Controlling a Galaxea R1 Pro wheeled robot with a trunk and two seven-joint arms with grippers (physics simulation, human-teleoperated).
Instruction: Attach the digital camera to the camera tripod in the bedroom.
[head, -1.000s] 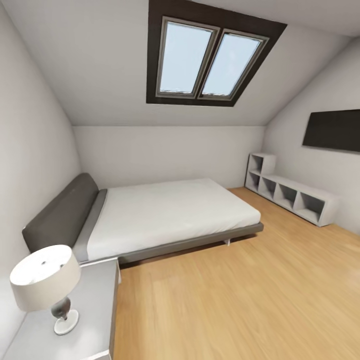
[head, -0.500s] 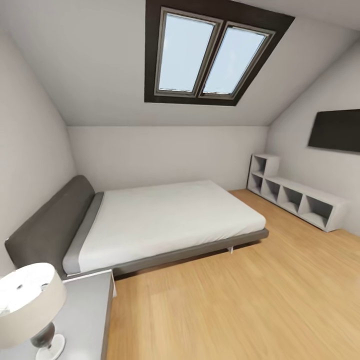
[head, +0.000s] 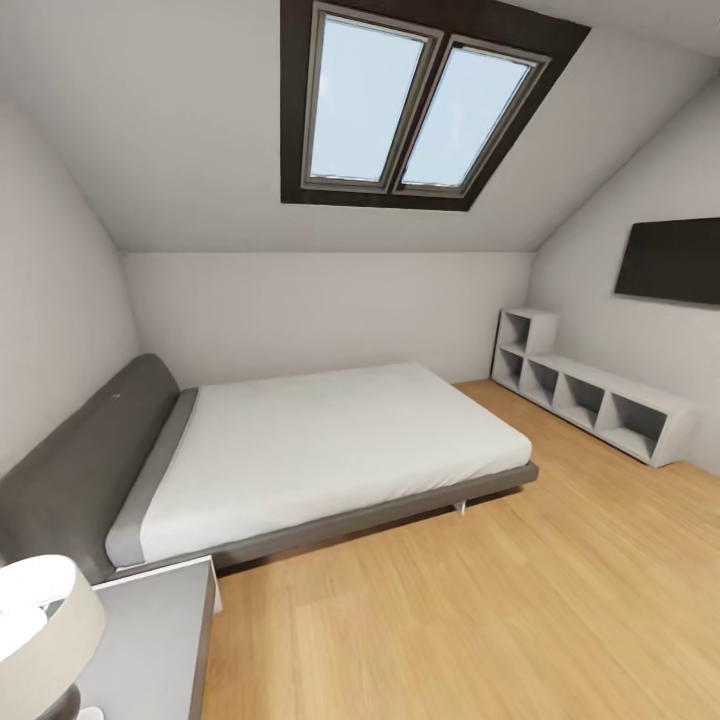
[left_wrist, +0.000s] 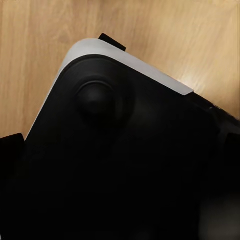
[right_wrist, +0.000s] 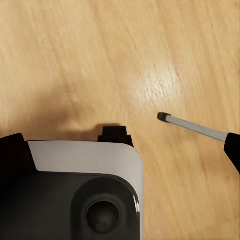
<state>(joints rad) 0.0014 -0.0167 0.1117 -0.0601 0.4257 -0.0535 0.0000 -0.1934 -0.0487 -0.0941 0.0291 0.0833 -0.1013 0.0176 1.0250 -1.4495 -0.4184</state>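
The bedroom has white sloped walls and a light wood floor. A grey low bed lies at 10 o'clock and cube shelves at 1. Whether either arm's jaws are open or closed cannot be told.

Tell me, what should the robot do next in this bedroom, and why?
Probably keep turning to look around the room. The head view shows the bed, the cube shelves, a lamp on a nightstand and bare wood floor, but no camera or tripod there. The right wrist view catches a thin silver rod with a black tip over the floor, perhaps a tripod leg, so checking that side seems sensible.

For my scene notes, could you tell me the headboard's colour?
Dark grey headboard, clearest in the head view.
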